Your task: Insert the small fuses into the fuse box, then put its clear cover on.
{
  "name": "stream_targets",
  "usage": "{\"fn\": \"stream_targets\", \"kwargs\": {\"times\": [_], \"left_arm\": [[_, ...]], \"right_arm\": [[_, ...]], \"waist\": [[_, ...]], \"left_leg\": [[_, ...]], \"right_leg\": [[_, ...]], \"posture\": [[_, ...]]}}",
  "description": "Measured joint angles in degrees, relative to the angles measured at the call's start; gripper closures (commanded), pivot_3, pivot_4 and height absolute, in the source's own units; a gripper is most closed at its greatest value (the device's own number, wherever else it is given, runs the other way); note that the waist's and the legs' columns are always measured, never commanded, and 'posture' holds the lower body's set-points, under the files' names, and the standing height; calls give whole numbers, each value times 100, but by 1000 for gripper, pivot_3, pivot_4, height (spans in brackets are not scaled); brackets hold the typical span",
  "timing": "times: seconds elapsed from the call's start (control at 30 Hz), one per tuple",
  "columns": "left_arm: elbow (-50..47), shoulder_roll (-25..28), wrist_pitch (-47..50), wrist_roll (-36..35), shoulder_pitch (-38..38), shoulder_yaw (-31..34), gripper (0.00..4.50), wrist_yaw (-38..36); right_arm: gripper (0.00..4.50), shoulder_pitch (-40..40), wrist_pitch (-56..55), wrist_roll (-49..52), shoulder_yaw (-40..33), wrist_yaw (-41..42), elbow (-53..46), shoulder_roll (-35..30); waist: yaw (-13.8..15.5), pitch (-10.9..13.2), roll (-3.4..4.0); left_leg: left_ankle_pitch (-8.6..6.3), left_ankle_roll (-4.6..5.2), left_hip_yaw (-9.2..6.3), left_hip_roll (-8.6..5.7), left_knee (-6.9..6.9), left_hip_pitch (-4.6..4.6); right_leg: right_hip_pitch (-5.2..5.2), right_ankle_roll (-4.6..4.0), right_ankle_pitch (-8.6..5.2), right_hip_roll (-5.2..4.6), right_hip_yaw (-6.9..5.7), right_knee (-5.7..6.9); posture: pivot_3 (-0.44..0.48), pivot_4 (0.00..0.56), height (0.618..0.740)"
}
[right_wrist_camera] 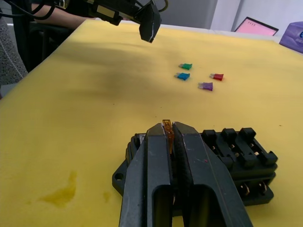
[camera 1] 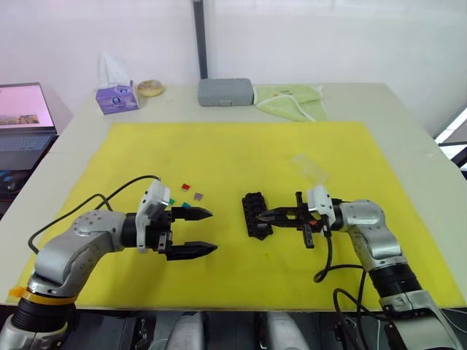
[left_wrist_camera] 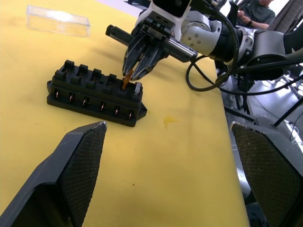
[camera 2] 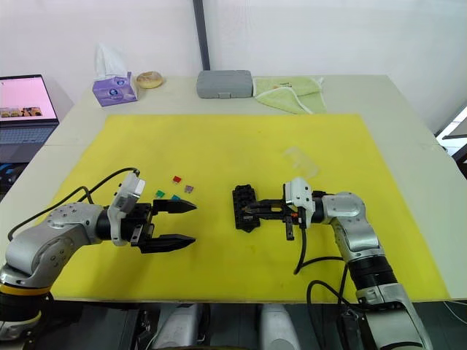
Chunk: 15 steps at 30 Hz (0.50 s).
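fuse box [camera 1: 256,215] mid-mat, open yellow around it. right gripper [camera 1: 271,216] pinches an orange fuse [right_wrist_camera: 167,128] at its near end; left gripper [camera 1: 195,232] gapes empty (loose fuses [camera 1: 187,193] beside).

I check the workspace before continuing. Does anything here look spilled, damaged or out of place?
Only a faint yellowish-brown stain on the yellow mat beside the fuse box. It looks like a dried spill. Nothing else seems damaged or askew.

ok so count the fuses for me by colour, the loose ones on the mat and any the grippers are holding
Red fuse: 1
Green fuse: 1
Blue fuse: 1
Purple fuse: 1
Orange fuse, pinched in the right gripper over the fuse box: 1
Total: 5
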Motion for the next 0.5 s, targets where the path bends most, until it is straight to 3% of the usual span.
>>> {"fn": "stream_targets", "kwargs": {"times": [0.5], "left_arm": [[0,-74,-4,12,2,-5,82,43]], "right_arm": [[4500,-66,-83,-138,84,-74,82,1]], "waist": [[-10,0,0]], "left_leg": [[0,0,0,0,0,2]], "right_leg": [[1,0,0,0,0,2]], "posture": [[0,150,740]]}}
